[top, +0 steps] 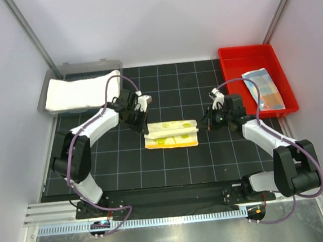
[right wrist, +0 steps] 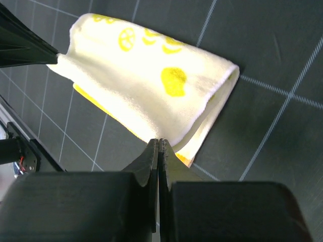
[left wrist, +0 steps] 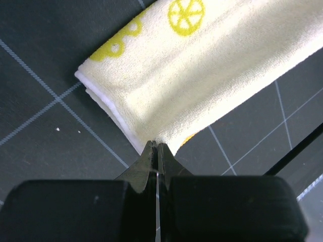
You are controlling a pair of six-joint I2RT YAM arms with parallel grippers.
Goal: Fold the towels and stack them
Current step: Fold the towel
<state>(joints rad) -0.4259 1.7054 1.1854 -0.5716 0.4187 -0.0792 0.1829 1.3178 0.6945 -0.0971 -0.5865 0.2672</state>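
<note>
Yellow towel [top: 171,134] lies mid-mat, folded into a long band running left to right, lemon print up. Its layers are stacked loosely; in the right wrist view the right end gapes open as a loop.

Left gripper [top: 144,128] sits at the band's far-left corner. In the left wrist view the fingers [left wrist: 151,156] are pressed together with no gap, tips right at the towel's edge. From the right wrist camera that corner is drawn out to a point at the left tips, so I read it as pinched.

Right gripper [top: 206,125] sits at the far-right corner, fingers [right wrist: 150,151] likewise closed flat against each other. The towel's hem runs into the tips, and the cloth looks caught between them.

Surroundings: black gridded mat [top: 170,92] under everything. Grey tray [top: 89,65] at far left holds the white towel [top: 80,92], roughly folded; the left arm's purple cable arcs just beside it. Red bin [top: 229,55] at far right holds the blue towel [top: 264,89], patches showing; it lies well apart from the right gripper. Both containers stand off to the sides of the yellow towel. The two forearms angle inward from the near corners and flank the band.
</note>
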